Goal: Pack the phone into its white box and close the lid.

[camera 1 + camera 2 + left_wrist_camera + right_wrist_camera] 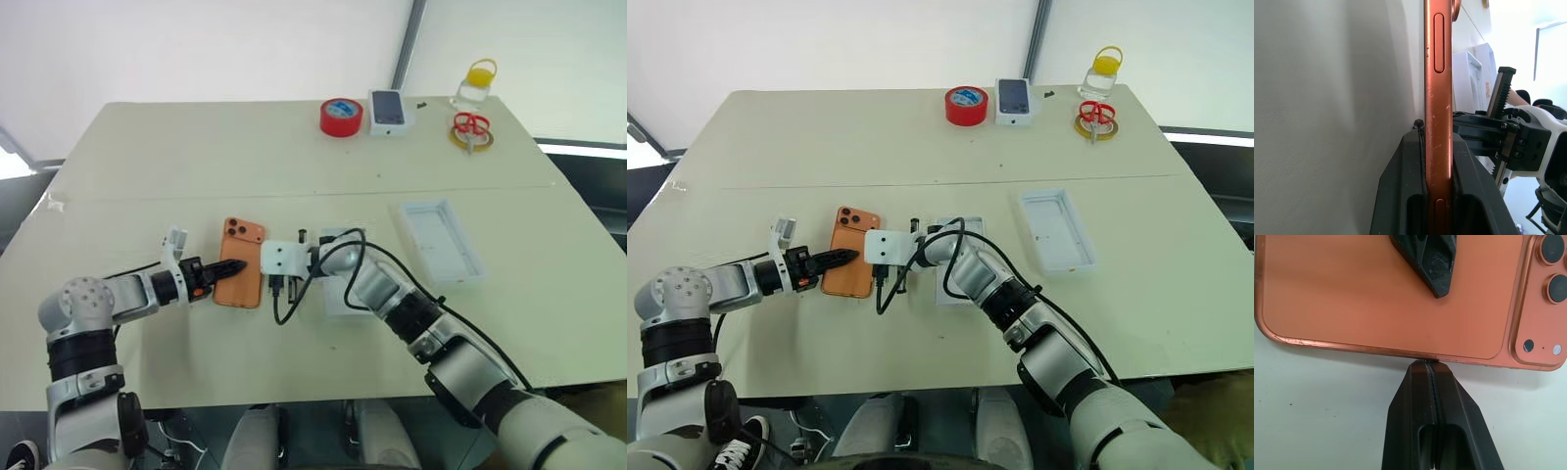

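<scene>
Head views: your phone [241, 262] is held just above the desk [294, 157], left of centre, not yet packed. The left gripper [231, 266] comes in from its left; the right gripper [877, 248] sits at its right edge. The white box [943, 262] is just right of that, partly under the right arm; the lid [440, 241] lies well apart to the right, still off.

Left wrist view: left gripper clamped on the phone's edge.

Right wrist view: right gripper fully closed, tips butted against the phone's edge, holding nothing.

Still to do: phone into box, lid on.

Bare table [196, 157] lies beyond the phone [241, 279]; both claws flank its long sides.
</scene>
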Motion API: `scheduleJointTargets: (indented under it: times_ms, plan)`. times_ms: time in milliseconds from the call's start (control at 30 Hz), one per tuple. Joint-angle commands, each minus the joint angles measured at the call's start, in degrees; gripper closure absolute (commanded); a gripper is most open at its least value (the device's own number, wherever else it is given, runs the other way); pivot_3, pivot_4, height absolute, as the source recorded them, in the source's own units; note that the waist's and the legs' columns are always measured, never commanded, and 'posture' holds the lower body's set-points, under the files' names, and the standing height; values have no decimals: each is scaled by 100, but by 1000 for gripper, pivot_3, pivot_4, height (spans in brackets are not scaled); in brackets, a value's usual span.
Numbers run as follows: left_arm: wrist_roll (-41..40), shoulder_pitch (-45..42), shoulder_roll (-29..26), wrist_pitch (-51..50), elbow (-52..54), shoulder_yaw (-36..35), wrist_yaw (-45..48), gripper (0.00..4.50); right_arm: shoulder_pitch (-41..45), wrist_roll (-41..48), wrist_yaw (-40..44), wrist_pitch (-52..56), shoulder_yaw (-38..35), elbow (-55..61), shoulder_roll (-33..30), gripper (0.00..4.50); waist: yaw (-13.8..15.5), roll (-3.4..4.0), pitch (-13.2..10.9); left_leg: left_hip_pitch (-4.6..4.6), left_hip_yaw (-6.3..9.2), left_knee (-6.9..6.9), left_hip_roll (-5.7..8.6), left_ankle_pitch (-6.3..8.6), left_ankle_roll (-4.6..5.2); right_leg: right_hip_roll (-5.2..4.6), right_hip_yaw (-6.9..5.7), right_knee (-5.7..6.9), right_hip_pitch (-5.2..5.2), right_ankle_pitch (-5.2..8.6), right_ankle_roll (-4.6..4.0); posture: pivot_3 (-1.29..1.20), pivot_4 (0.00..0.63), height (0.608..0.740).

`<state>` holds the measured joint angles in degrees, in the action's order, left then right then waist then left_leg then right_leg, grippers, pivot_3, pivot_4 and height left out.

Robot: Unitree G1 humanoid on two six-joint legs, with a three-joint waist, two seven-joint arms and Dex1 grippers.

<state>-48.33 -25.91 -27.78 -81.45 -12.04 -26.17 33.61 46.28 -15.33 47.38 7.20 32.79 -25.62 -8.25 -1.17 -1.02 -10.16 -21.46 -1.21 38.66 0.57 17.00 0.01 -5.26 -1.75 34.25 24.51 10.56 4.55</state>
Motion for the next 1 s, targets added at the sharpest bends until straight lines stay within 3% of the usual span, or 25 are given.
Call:
scheduleJointTargets:
  times_ms: [33,67,167,267,367,533,700,800,900,1000]
  plan:
    - [-23,330,143,557,473,-101,2,4486,-56,677,73,24,-648,286,169,4500,13,0,0,1,-1,-6,1,0,-1,-5,1,-2,0,0,0,0,150,739]
    - [-34,393,186,756,578,-165,3,4486,-66,930,144,112,-868,327,204,4500,18,-1,-1,-2,-1,-7,2,-1,-2,-9,1,-2,3,0,0,0,150,739]
    - [-363,305,232,624,374,-492,-3,4500,-267,2122,1074,603,-1497,928,72,3602,34,-5,-6,-8,1,-8,2,-2,-4,-19,-3,-5,6,-1,-2,0,150,739]
    - [-814,138,405,394,191,-948,-165,4500,-574,2584,1497,736,-1693,1620,-239,2083,25,-5,-7,-7,1,-14,2,-2,-3,-14,-5,-6,8,-2,-1,0,150,739]
    - [-808,169,618,706,365,-1009,-384,4500,-1289,2950,2237,805,-1661,2533,-1018,550,69,-10,-7,-6,1,-35,5,-2,-3,-12,-9,-20,9,0,2,0,150,739]
    - [-1067,141,877,684,449,-1084,-724,4500,-2314,2917,2690,138,-1735,3253,-2109,550,28,-38,-28,-10,-4,-42,28,1,4,-29,-6,-28,9,3,7,0,150,739]
    - [-1023,248,995,828,718,-765,-801,4500,-3085,2882,2561,-276,-2236,3500,-2871,550,60,-55,-36,-2,-3,-42,14,-4,-5,-14,-5,-24,9,5,10,0,150,739]
    - [-1045,219,1013,888,697,-707,-805,4500,-3206,2935,2367,-248,-2345,3555,-2934,1316,53,-63,-39,-2,-4,-42,9,-6,-7,-8,-5,-25,8,11,1,0,150,739]
    - [-1047,177,962,920,663,-601,-762,4500,-3348,2793,2331,-386,-2329,3549,-3065,2812,60,-63,-39,-2,-5,-42,2,-6,-7,-2,-4,-26,9,11,0,0,150,739]
    - [-1089,150,937,918,588,-568,-739,4500,-3417,2823,2220,-341,-2341,3605,-3075,2812,64,-68,-41,-4,-5,-42,2,-6,-7,-2,-5,-27,9,10,0,0,150,739]
